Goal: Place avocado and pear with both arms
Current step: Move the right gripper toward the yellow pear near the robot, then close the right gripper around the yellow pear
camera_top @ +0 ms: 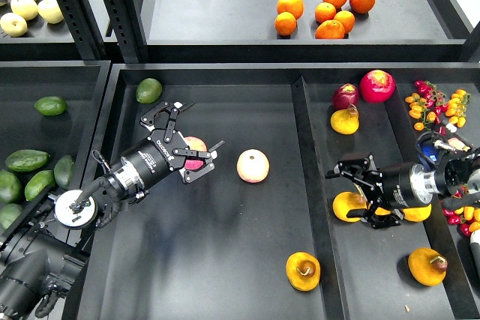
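My left gripper [196,136] is open over the middle tray [225,275], its fingers spread above a pink-red apple [196,149]; it holds nothing. A rounder, lighter green avocado [148,90] lies at that tray's far left corner. Dark green elongated avocados [26,160] lie in the left tray, away from both grippers. A yellow-orange pear [303,270] with a brown stem patch lies at the middle tray's near right. My right gripper [358,189] is open and empty in the right tray, just above another yellow pear [346,206].
A second apple [253,165] lies mid-tray. The right tray holds more pears [427,266] and two red fruits [376,85]; small peppers [435,106] lie beyond its right wall. A raised divider [315,185] separates the trays. The back shelf holds oranges [330,13] and pale fruits [26,7].
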